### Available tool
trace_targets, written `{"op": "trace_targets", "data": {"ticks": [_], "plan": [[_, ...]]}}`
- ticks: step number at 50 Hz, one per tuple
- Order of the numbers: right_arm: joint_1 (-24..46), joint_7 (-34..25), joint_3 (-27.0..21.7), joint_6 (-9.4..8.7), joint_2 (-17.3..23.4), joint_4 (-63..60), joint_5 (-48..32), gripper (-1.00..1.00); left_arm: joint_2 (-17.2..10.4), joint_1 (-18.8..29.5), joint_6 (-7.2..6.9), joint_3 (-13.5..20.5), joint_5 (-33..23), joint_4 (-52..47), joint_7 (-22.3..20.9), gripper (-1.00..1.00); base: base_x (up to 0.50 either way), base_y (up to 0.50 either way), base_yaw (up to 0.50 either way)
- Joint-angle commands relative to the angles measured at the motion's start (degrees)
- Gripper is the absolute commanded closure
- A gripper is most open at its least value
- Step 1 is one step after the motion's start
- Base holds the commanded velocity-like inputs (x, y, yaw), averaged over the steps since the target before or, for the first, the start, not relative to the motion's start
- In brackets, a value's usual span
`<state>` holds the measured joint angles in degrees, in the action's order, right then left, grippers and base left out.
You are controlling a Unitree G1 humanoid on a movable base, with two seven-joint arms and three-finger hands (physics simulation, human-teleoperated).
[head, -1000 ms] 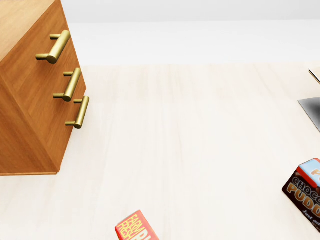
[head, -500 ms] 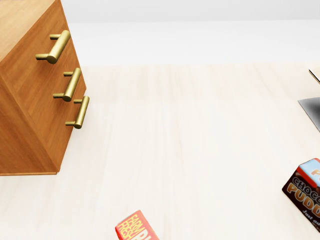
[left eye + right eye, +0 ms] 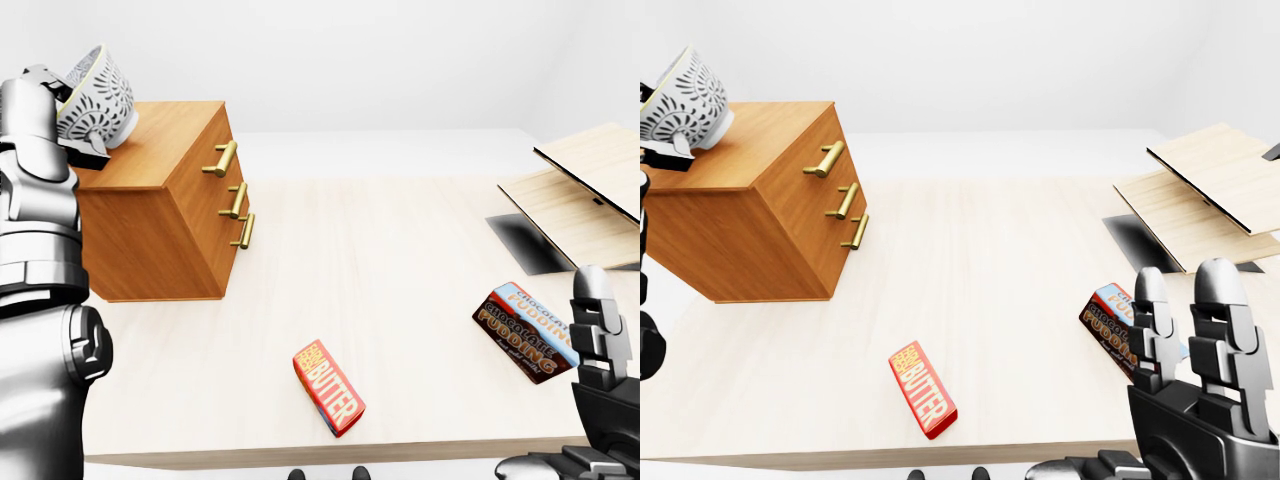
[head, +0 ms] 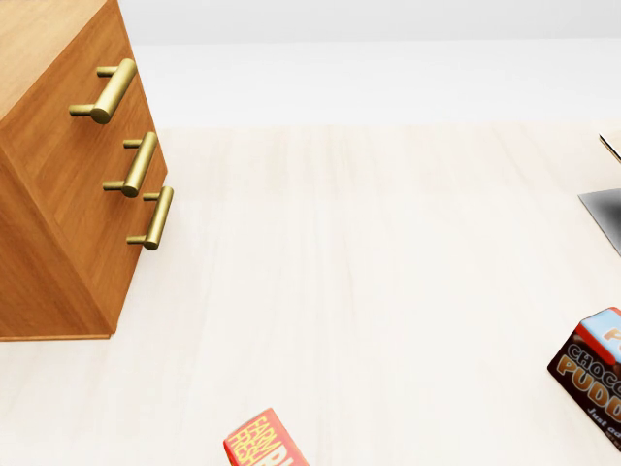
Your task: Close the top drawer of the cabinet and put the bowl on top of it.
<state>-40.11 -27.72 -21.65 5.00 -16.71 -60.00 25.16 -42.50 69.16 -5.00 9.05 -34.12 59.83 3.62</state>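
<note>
Across one pale wooden table (image 3: pixel 400 250) in a bare white room sit one cabinet (image 3: pixel 160 225) at ten o'clock in the left-eye view, its three drawers (image 4: pixel 63 189) flush, one butter box (image 3: pixel 328 386) at six and one pudding box (image 3: pixel 522 330) at four. One patterned bowl (image 3: pixel 98 95) tilts just above the cabinet's top, gripped by the left hand (image 3: pixel 40 105). At five o'clock, the right hand (image 3: pixel 1190 390) has its fingers straight and apart.

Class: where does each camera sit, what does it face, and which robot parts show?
Left-eye view: head-mounted, facing down over table, cabinet and bowl; left hand and right hand show.
Head view: head-mounted, tighter on cabinet and table; no body shows.
Right-eye view: head-mounted, same scene; right hand looms large.
Both eye views share the butter box.
</note>
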Motion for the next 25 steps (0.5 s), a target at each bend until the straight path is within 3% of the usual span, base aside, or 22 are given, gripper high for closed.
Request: {"op": "trace_targets", "data": {"ticks": [1, 15, 16, 17, 18, 25], "plan": [[0.3, 0.2, 0.0, 0.0, 0.1, 0.0, -0.2, -1.0, 1.0, -0.9, 0.0, -0.3, 2.0, 3.4, 1.4, 1.0, 0.0, 0.0, 0.0], [0.3, 0.0, 0.4, 0.0, -0.2, 0.0, -0.6, -1.0, 0.8, -1.0, 0.0, -0.3, 2.1, 4.1, 1.9, 1.0, 0.0, 0.0, 0.0], [0.3, 0.0, 0.4, 0.0, -0.3, 0.0, -0.8, -1.0, 0.8, -1.1, 0.0, -0.3, 2.0, 4.1, 2.2, 0.71, 0.0, 0.0, 0.0], [0.3, 0.0, 0.5, 0.0, -0.3, 0.0, -0.8, -1.0, 0.8, -1.0, 0.0, -0.3, 2.0, 4.1, 2.2, -0.39, 0.0, 0.0, 0.0], [0.4, 0.0, 0.5, 0.0, -0.3, 0.0, -0.8, -1.0, 0.8, -0.9, 0.0, -0.4, 1.9, 4.1, 2.0, -1.0, 0.0, 0.0, 0.0], [0.4, 0.1, 0.6, 0.0, -0.3, 0.0, -1.0, -1.0, 0.7, -0.9, 0.0, -0.5, 1.5, 3.8, 1.8, -1.0, 0.0, 0.0, 0.0]]}}
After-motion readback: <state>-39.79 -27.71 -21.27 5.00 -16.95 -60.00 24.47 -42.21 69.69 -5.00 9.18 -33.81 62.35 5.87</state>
